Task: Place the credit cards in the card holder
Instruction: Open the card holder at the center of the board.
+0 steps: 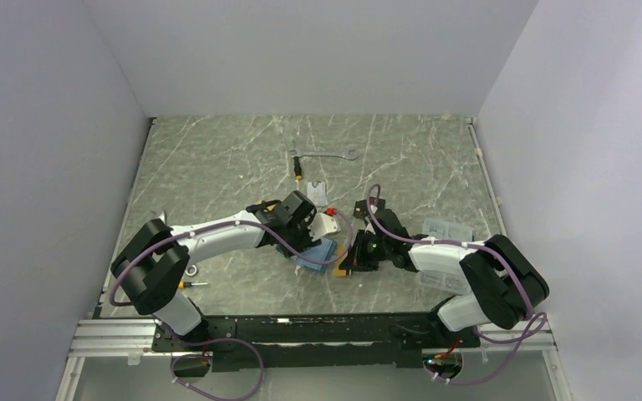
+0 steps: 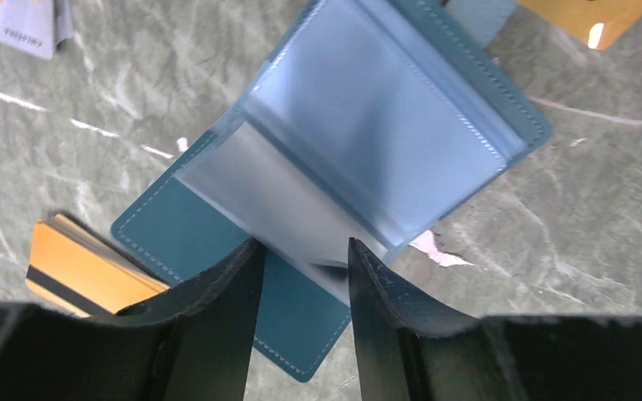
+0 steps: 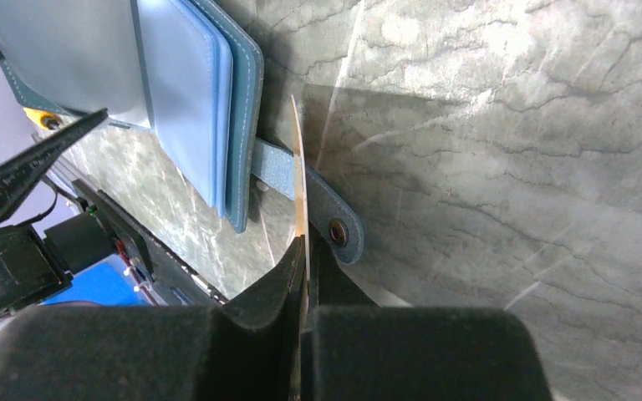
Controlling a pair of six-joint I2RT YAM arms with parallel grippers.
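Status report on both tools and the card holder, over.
Left tool open over open card holder. Right tool shut on one credit card, edge-on beside snap tab. No obstacle seen.

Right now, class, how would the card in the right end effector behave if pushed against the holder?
The card is probably stiff: its edge looks straight. Thin, so likely light. Pinched at one end, it might pivot.

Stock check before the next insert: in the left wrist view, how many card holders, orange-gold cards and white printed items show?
Card holder: 1
Orange-gold cards: 2, lower left and top right; more may be stacked beneath the lower one
White printed item: 1
Total: 4
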